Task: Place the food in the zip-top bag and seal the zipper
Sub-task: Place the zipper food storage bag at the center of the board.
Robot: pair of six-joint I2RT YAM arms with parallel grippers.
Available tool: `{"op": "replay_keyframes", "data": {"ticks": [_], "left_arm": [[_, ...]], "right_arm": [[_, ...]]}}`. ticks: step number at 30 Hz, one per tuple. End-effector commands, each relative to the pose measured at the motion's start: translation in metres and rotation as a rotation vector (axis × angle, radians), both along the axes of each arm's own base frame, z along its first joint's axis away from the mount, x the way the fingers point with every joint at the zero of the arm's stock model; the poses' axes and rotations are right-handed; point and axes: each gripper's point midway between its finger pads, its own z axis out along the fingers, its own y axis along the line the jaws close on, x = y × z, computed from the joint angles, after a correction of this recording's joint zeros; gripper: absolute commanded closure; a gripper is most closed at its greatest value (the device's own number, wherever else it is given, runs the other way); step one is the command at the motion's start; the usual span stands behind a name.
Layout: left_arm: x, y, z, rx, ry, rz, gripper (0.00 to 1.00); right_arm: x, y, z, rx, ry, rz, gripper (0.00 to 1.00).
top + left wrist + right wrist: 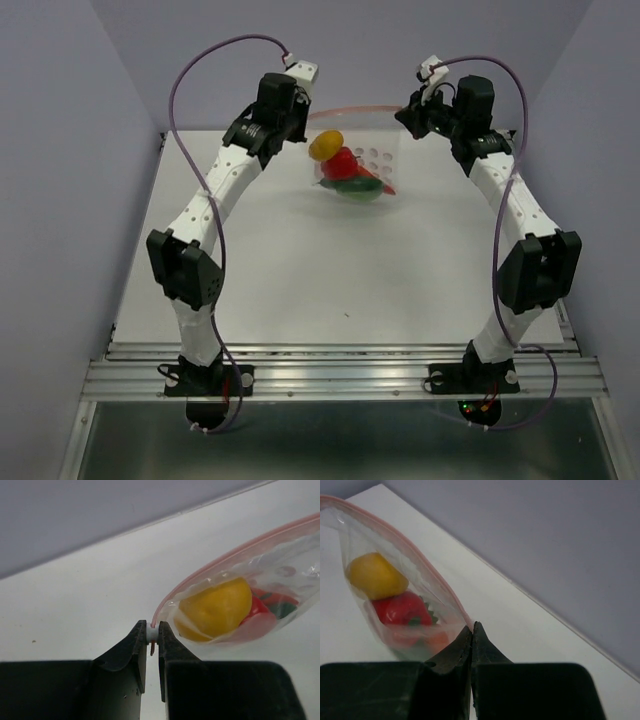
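Low in each wrist view, my left gripper (152,635) is clenched on one end of the zipper (250,547) and my right gripper (471,630) pinches the other. To seal well, I judge the thin pink strip must be pulled taut before pressing. The zip-top bag (375,158), clear crinkly film, hangs upper centre in the top view, bulging with smooth toy vegetables (345,170).

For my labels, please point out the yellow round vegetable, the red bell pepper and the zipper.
yellow round vegetable (215,610), left wrist view, its middle
red bell pepper (399,611), right wrist view, its front face
zipper (260,544), left wrist view, strip's upper stretch
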Motion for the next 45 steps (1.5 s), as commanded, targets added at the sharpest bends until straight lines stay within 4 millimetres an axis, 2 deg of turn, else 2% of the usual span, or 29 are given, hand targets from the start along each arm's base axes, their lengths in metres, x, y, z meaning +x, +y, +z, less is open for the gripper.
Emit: {"op": "replay_keyframes", "data": {"ticks": [1, 2, 3, 5, 6, 7, 8, 9, 10, 11, 12, 13, 14, 15, 16, 18, 19, 20, 21, 23, 25, 26, 28, 30, 34, 37, 40, 41, 45], "left_arm": [[0.031, -0.001, 0.047, 0.007, -0.093, -0.041, 1.00], [0.036, 0.000, 0.050, 0.008, -0.101, -0.034, 1.00], [0.044, -0.001, 0.043, 0.013, -0.092, -0.030, 1.00], [0.045, -0.001, 0.044, 0.018, -0.102, -0.040, 1.00], [0.039, 0.000, 0.022, 0.035, -0.056, -0.055, 1.00], [0.039, -0.001, 0.022, 0.026, -0.080, -0.059, 1.00], [0.036, 0.000, 0.010, 0.029, -0.067, -0.065, 1.00], [0.024, 0.000, 0.020, 0.005, -0.092, -0.093, 1.00], [0.020, -0.002, -0.017, 0.019, -0.050, -0.105, 1.00], [0.015, -0.002, -0.030, 0.012, -0.036, -0.112, 1.00], [0.007, 0.000, -0.029, -0.004, -0.048, -0.117, 1.00], [-0.002, 0.001, -0.065, 0.002, 0.019, -0.124, 1.00], [-0.004, -0.003, -0.072, -0.030, 0.015, -0.128, 1.00], [-0.015, -0.005, -0.097, -0.036, 0.062, -0.151, 1.00], [-0.018, -0.006, -0.105, -0.048, 0.073, -0.154, 1.00], [-0.021, -0.007, -0.119, -0.081, 0.103, -0.139, 1.00], [-0.026, -0.005, -0.132, -0.082, 0.134, -0.131, 1.00], [-0.027, -0.006, -0.135, -0.091, 0.132, -0.129, 1.00], [-0.032, -0.003, -0.142, -0.102, 0.142, -0.117, 1.00], [-0.037, 0.001, -0.146, -0.092, 0.147, -0.107, 1.00], [-0.042, 0.008, -0.143, -0.087, 0.137, -0.087, 1.00], [-0.046, 0.012, -0.150, -0.074, 0.147, -0.074, 1.00], [-0.052, 0.023, -0.157, -0.052, 0.152, -0.036, 1.00], [-0.054, 0.030, -0.162, -0.037, 0.157, -0.002, 1.00], [-0.061, 0.041, -0.184, -0.028, 0.204, 0.062, 0.99], [-0.066, 0.044, -0.192, -0.020, 0.222, 0.073, 0.98], [-0.072, 0.051, -0.197, -0.027, 0.217, 0.107, 0.93], [-0.074, 0.053, -0.199, -0.028, 0.220, 0.114, 0.87], [-0.085, 0.064, -0.203, -0.034, 0.228, 0.161, 0.77]], "right_arm": [[0.030, -0.013, 0.064, -0.001, -0.231, -0.104, 0.99], [0.032, -0.013, 0.064, -0.006, -0.235, -0.103, 0.99], [0.035, -0.014, 0.070, -0.008, -0.267, -0.108, 0.99], [0.040, -0.014, 0.063, -0.010, -0.258, -0.112, 0.99], [0.038, -0.011, 0.049, -0.027, -0.240, -0.091, 0.99], [0.033, -0.005, 0.044, -0.030, -0.232, -0.067, 0.99], [0.029, -0.003, 0.035, -0.041, -0.215, -0.050, 0.99], [0.023, 0.005, 0.009, -0.068, -0.177, -0.012, 0.99], [0.017, 0.010, -0.004, -0.086, -0.162, 0.008, 0.99], [0.009, 0.013, -0.010, -0.129, -0.184, 0.028, 0.99], [-0.001, 0.024, -0.042, -0.158, -0.133, 0.052, 0.99], [-0.007, 0.029, -0.052, -0.179, -0.125, 0.064, 0.99], [-0.013, 0.033, -0.065, -0.218, -0.124, 0.090, 0.99], [-0.026, 0.045, -0.072, -0.235, -0.126, 0.137, 0.99], [-0.031, 0.043, -0.082, -0.258, -0.119, 0.149, 0.99], [-0.047, 0.053, -0.113, -0.351, -0.091, 0.171, 0.99], [-0.054, 0.056, -0.111, -0.365, -0.103, 0.175, 0.99], [-0.064, 0.056, -0.125, -0.382, -0.076, 0.190, 0.99], [-0.074, 0.061, -0.120, -0.394, -0.100, 0.226, 0.99], [-0.088, 0.058, -0.129, -0.420, -0.071, 0.264, 0.99], [-0.101, 0.061, -0.127, -0.408, -0.069, 0.310, 0.99], [-0.110, 0.061, -0.123, -0.404, -0.067, 0.332, 0.99], [-0.133, 0.076, -0.128, -0.396, -0.059, 0.432, 0.99], [-0.150, 0.082, -0.136, -0.420, -0.050, 0.484, 0.99], [-0.196, 0.105, -0.174, -0.459, 0.005, 0.605, 0.99], [-0.209, 0.112, -0.184, -0.468, 0.008, 0.623, 0.99], [-0.226, 0.122, -0.194, -0.450, 0.037, 0.666, 0.98], [-0.231, 0.125, -0.197, -0.443, 0.042, 0.680, 0.97], [-0.247, 0.139, -0.205, -0.421, 0.073, 0.730, 0.96]]}}
